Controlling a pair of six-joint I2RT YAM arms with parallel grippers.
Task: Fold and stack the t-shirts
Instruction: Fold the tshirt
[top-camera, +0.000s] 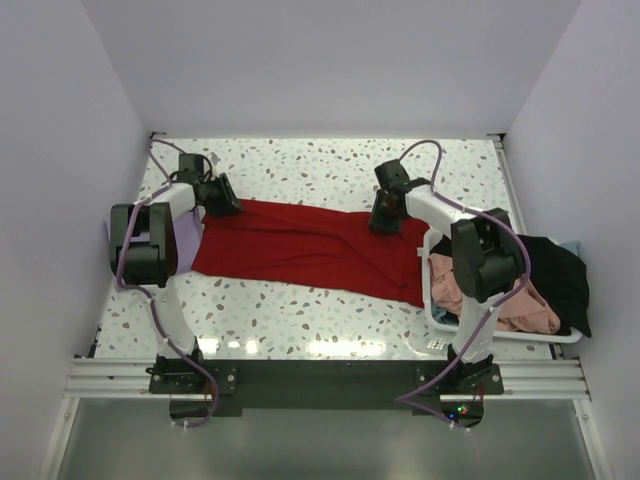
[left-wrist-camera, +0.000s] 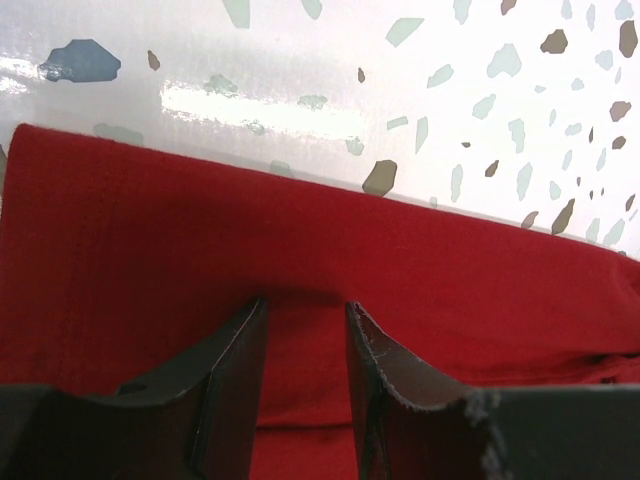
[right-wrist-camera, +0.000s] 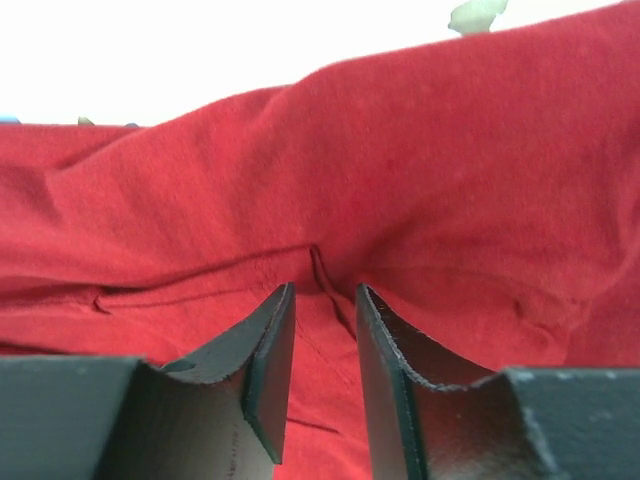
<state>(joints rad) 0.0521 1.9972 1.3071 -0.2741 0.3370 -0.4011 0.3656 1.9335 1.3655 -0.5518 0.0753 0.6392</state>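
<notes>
Red shirt (top-camera: 300, 245) lies spread across the table (top-camera: 300, 165), reaching from one pincer to the other. Both arms reach forward, elbows raised, wrists tipped down onto the cloth. Left pincer (top-camera: 218, 196) sits on the shirt's far left corner; the shirt's far edge runs just ahead of its tips, with bare table beyond. Right pincer (top-camera: 385, 218) sits on the shirt's far right part, with a crease running into its gap and the basket (top-camera: 500, 337) close behind it. Each pincer's jaws stand slightly apart with red cloth in the gap; cannot tell whether it is nipped. Lavender shirt (top-camera: 188, 235) lies behind the left pincer, under that arm.
</notes>
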